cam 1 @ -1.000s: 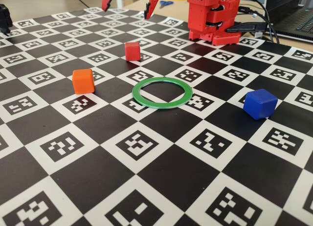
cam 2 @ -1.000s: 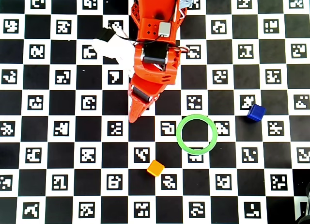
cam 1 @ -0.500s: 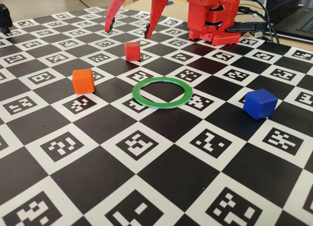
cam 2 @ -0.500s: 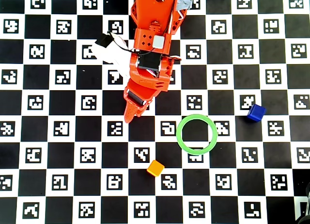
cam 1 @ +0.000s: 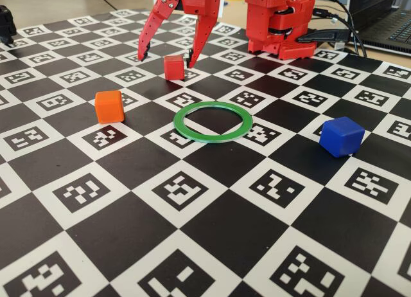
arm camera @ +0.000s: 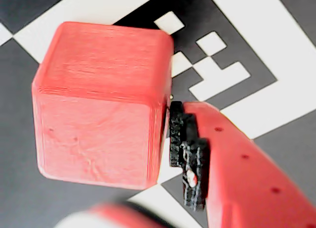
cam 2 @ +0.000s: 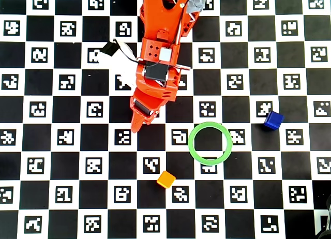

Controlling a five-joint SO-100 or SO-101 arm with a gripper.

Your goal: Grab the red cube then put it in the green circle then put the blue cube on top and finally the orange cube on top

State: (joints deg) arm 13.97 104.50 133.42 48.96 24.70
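Clearly the hand (cam 1: 166, 57) hangs with its fingers spread, straddling the red cube (cam 1: 174, 67) so a squeeze can trap it. That cube sits on the worktop (cam 1: 212, 226) at about eleven o'clock from the green circle (cam 1: 213, 121), in the fixed view.

Light was bright, even, w/ soft short shadows. Wrist view blurred below the red cube (arm camera: 101, 102); other views were sharp.

Red cube (cam 1: 174, 67) (overhead view) behind arm (cam 2: 155, 78)
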